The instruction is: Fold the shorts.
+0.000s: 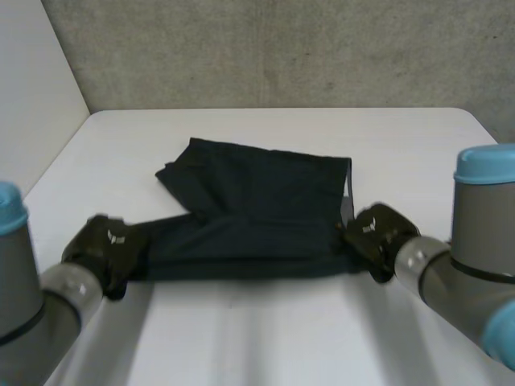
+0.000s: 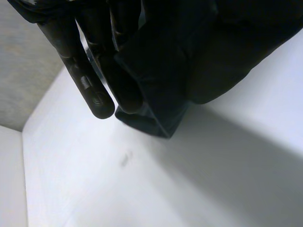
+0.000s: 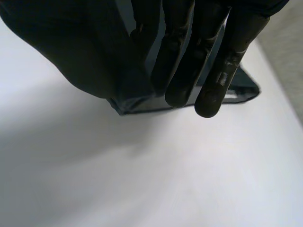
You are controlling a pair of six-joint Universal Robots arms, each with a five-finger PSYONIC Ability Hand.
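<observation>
Dark navy shorts (image 1: 257, 213) lie in the middle of the white table (image 1: 265, 330), their near edge lifted off the surface between both hands. My left hand (image 1: 105, 249) is shut on the near left corner of the shorts (image 2: 156, 80); in the left wrist view its fingers (image 2: 90, 80) press the cloth against the thumb. At the near right corner my right hand (image 1: 376, 237) is shut on the shorts (image 3: 94, 61) too, with its fingers (image 3: 208, 61) laid over the fabric. The far part of the shorts rests on the table, one leg angled to the back left.
White table surface (image 2: 142, 184) lies under the held cloth and on all sides of the shorts. A grey wall (image 1: 265, 48) rises behind the table and a white panel (image 1: 32, 88) stands at the left.
</observation>
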